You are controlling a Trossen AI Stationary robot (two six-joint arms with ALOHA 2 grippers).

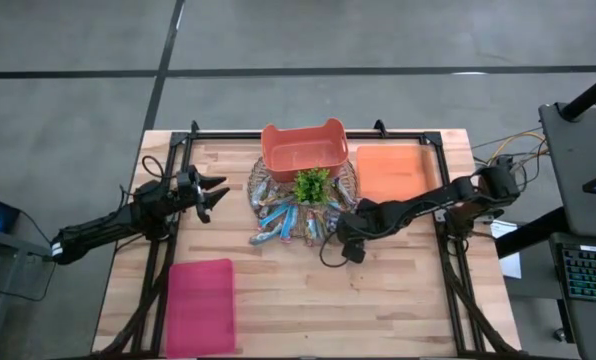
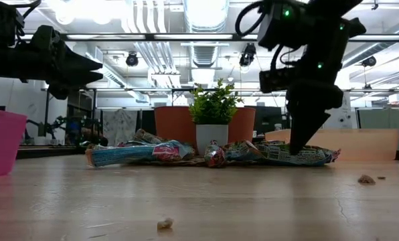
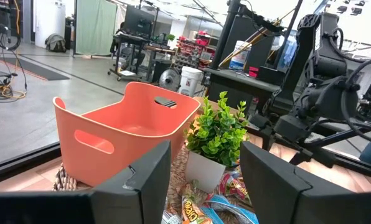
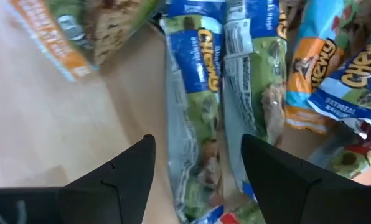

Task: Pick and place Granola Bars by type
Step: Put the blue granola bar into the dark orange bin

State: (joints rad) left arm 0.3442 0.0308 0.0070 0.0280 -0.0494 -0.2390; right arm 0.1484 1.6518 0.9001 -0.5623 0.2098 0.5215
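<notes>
Several granola bars (image 1: 288, 222) in blue and in green-and-orange wrappers lie heaped on a round woven mat around a small potted plant (image 1: 313, 186). The low view shows the heap (image 2: 152, 152) stretching across the table's middle. At the heap's right end my right gripper (image 1: 340, 230) points steeply down, open. In its wrist view its fingers (image 4: 120, 180) stand on either side of a blue-and-green bar (image 4: 195, 112) that lies along the gap, and I see no touch. My left gripper (image 1: 214, 196) waits open and level, left of the heap.
An orange bin (image 1: 303, 150) stands behind the plant, at the far edge. A flat orange tray (image 1: 390, 172) lies at the far right and a pink tray (image 1: 200, 305) at the near left. Crumbs (image 2: 165, 224) lie on the bare wood near the front.
</notes>
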